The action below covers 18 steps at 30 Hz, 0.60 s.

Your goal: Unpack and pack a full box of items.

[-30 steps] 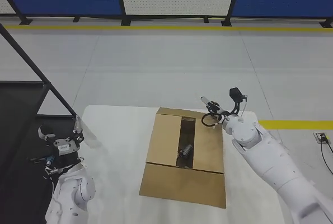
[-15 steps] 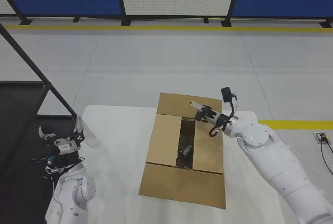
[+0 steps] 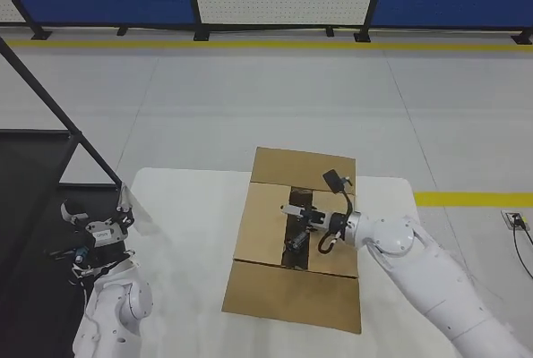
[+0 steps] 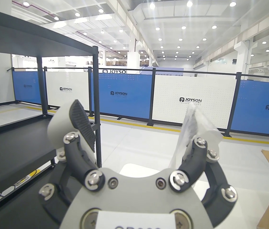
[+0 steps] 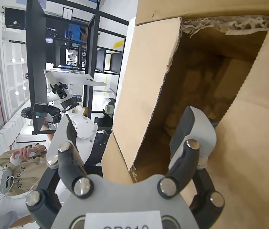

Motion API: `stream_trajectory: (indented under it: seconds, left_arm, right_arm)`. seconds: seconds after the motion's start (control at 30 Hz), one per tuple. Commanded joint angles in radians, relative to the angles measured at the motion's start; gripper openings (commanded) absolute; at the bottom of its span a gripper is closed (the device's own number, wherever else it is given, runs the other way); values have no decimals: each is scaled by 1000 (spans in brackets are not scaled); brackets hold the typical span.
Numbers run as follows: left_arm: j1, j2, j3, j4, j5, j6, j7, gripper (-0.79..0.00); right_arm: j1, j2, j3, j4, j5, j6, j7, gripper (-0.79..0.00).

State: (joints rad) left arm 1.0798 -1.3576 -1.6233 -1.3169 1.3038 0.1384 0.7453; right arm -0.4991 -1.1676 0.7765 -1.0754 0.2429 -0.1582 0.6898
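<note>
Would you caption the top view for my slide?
Open right gripper at the gap between flaps of the cardboard box.

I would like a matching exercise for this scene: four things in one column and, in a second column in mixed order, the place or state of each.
1. right gripper
2. left gripper
3. small dark item
4. cardboard box

A. lies down inside the box
B. stands on the white table, top partly open
C. open, off the table's side, near the black shelf
D. open, at the box's opening

Pairs: 1-D, 2-C, 3-A, 4-B
</note>
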Motion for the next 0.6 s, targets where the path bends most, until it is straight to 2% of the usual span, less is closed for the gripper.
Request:
stream_trajectory:
  seconds: [0.0, 0.17, 0.57]
  left_arm:
    - [1, 0, 0, 1, 0, 0, 1, 0]
    - [8, 1, -2, 8, 6, -6, -3, 0]
    - [31, 6, -10, 9, 29, -31, -6, 0]
  right_arm:
    - [1, -11, -13, 8, 5, 11, -13, 0]
    - [14, -45, -48, 43, 26, 12, -40, 0]
    - [67, -118, -66, 162, 164, -37, -9, 0]
